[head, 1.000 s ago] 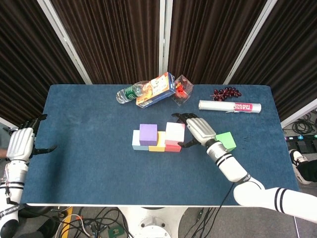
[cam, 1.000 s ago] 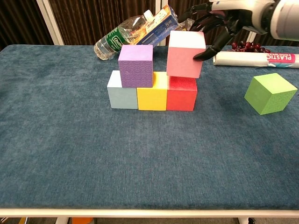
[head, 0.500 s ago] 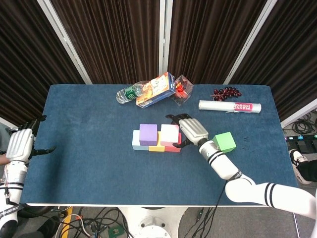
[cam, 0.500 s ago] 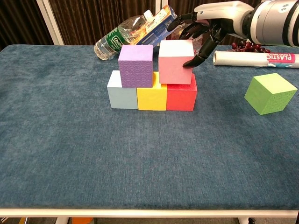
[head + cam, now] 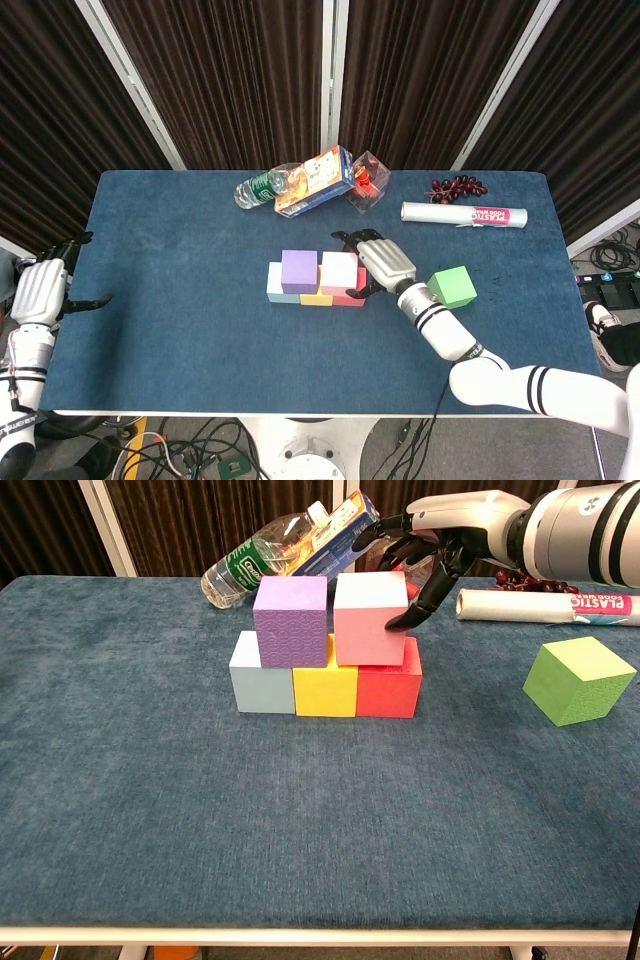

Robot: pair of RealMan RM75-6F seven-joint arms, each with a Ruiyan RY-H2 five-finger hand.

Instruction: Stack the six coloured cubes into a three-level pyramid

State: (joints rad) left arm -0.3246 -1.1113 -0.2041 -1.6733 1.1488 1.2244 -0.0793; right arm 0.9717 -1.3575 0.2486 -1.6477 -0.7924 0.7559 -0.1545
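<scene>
We see the right hand [image 5: 440,540] gripping the pink cube [image 5: 370,619], seated beside the purple cube [image 5: 291,620] on the second level. The green cube [image 5: 580,680] lies to the right, nearest this hand; the left hand [image 5: 42,290] idles open.

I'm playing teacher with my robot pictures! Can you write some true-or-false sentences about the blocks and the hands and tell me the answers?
1. The pink cube sits on the second level, beside the purple cube. True.
2. The green cube is on top of the pyramid. False: it sits alone on the table, right of the stack.
3. The right hand touches the pink cube. True.
4. The bottom row is light blue, yellow, red. True.
5. The left hand holds a cube. False: it holds nothing, at the table's left edge.
</scene>
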